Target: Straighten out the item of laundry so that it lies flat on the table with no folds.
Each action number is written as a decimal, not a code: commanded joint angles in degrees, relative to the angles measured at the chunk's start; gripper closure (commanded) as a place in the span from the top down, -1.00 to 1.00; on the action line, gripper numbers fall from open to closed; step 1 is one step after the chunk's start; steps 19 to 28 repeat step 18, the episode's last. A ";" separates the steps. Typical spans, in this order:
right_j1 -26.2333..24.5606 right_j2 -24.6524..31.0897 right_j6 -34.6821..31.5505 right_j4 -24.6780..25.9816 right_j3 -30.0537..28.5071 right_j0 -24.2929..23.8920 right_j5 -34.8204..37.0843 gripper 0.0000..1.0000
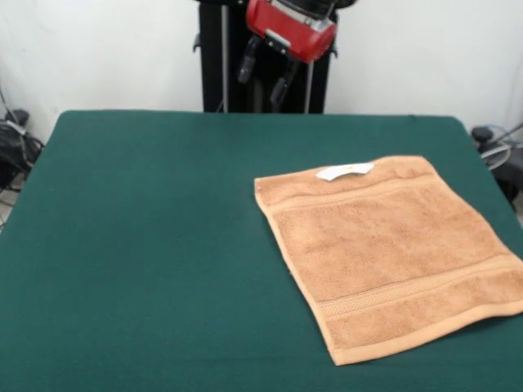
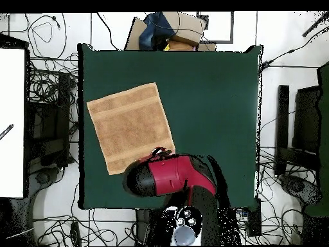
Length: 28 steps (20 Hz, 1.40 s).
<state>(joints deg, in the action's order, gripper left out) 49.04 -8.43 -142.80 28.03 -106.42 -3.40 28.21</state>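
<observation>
I get even, fairly bright light on the green table [image 1: 147, 245], with no glare off its matte cloth. The towel [image 1: 384, 253] throws only a thin soft shadow at its near edge. From overhead, the red arm [image 2: 170, 175] casts a faint shadow beside it.

Tangled black cables [image 2: 48, 83] are seen on the white floor [image 2: 273, 96] all round, densest on one side in the overhead view. A cardboard box [image 2: 183, 29] with a blue item [image 2: 156, 26] on it is seen past one edge. A white panel [image 2: 13, 122] and dark equipment [image 2: 302, 128] are seen at opposite sides. A white wall [image 1: 425, 57] is seen behind in the front view.
</observation>
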 commanded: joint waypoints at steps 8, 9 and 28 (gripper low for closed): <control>2.81 11.99 13.32 5.59 -5.94 -4.89 -3.73 1.00; 3.20 12.20 13.27 5.82 -6.64 -5.27 -4.07 1.00; 2.48 13.12 12.20 8.26 -7.06 -6.29 -3.61 1.00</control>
